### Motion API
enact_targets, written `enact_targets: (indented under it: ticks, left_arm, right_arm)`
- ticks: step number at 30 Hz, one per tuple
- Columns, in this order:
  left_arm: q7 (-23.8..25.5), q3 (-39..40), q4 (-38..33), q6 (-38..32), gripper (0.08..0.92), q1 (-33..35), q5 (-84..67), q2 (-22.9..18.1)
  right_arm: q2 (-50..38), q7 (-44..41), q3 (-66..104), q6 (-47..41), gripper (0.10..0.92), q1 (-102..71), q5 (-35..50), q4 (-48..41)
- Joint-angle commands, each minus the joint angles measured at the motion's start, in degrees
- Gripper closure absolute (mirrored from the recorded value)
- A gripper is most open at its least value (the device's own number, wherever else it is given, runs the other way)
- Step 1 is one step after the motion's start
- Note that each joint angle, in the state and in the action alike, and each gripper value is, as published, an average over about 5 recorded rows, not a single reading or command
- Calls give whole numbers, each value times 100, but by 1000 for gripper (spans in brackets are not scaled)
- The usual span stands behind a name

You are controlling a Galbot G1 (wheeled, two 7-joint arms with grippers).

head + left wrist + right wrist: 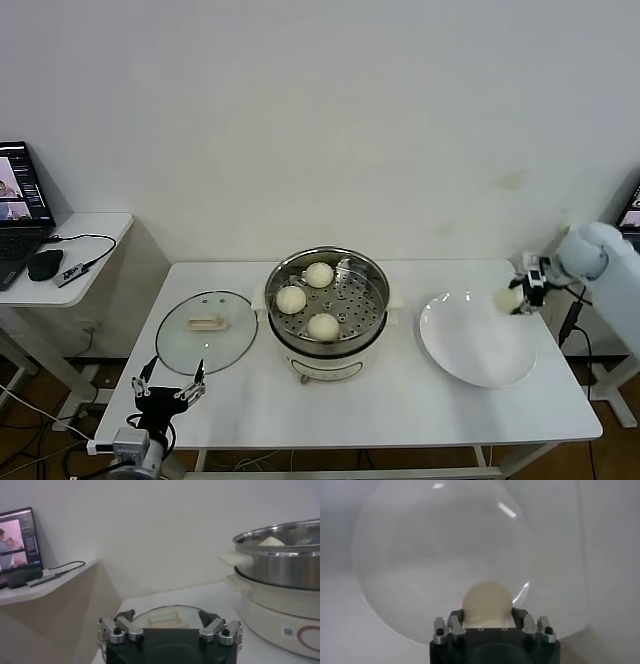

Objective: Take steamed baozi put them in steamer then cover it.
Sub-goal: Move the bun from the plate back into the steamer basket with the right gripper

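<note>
My left gripper [168,386] waits unclenched near the round clear glass lid [206,331] lying flat. The shiny steel steamer [327,298] holds three buns, with a bare patch on its right. My right gripper [524,291] clasps the fourth cream-white bun [487,602] above the white plate [477,340] (gently, it squashes); I should carry it level and lower onto that patch.

Plain white wall [320,120]; side desk [60,245]
</note>
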Motion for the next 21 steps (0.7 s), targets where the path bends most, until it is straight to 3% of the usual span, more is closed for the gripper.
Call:
enact_targets:
  ticks: [1, 15, 21]
  left_arm:
    - [2, 14, -18, 1, 177, -6, -4, 11]
    - [-8, 3, 33, -2, 177, -29, 50, -62]
    - [-3, -50, 43, -5, 177, -30, 49, -96]
  right_arm:
    - [-289, 96, -2227, -768, 406, 2290, 1830, 1441]
    - [1222, 1127, -3466, -2253, 398, 3274, 3961, 2081]
    - [1861, 1480, -3510, -2584, 397, 3050, 4239, 1912]
